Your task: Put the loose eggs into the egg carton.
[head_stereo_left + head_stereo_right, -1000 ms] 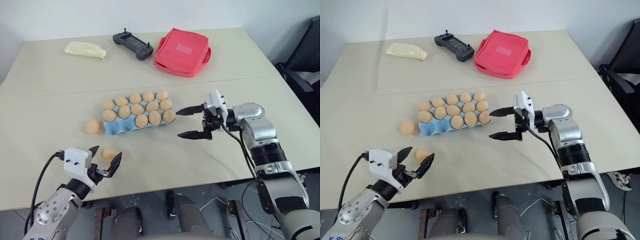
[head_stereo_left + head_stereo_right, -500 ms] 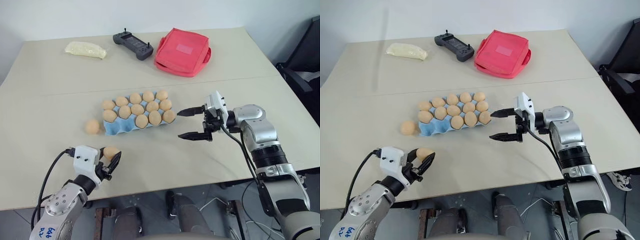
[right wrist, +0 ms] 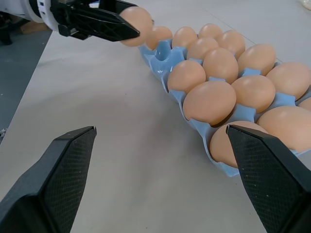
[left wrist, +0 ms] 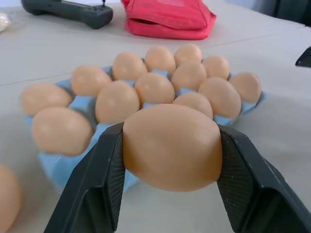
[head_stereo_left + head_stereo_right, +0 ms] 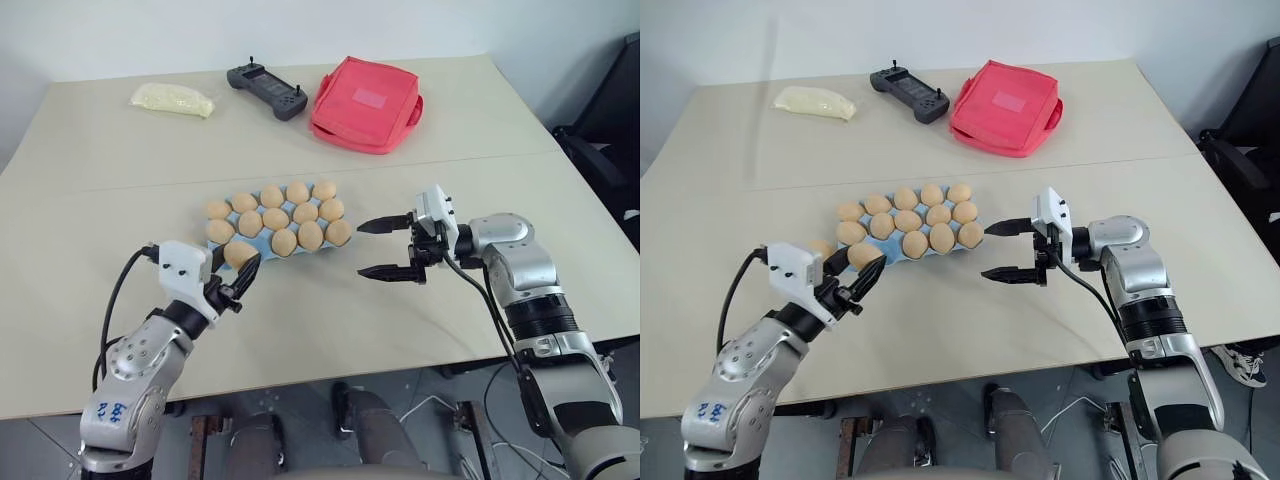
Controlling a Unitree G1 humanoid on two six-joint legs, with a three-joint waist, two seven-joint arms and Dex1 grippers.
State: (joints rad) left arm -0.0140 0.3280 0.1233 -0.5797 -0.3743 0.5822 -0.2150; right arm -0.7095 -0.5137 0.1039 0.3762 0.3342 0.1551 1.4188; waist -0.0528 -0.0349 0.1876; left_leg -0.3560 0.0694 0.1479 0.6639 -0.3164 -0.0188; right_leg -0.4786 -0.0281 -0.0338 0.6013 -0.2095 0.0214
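Left gripper [image 5: 236,277] jaws pinched one loose egg [image 4: 171,146] at egg carton's [image 5: 222,258] 7 o'clock corner, right gripper [image 5: 384,248] jaws spread, at carton's 3 o'clock.

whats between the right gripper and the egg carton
Only bare table. In the left eye view the open right gripper sits just off the egg carton end, nothing in the gap.

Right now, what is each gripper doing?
Left gripper: closed on an egg, near the egg carton.
Right gripper: open, holding nothing.
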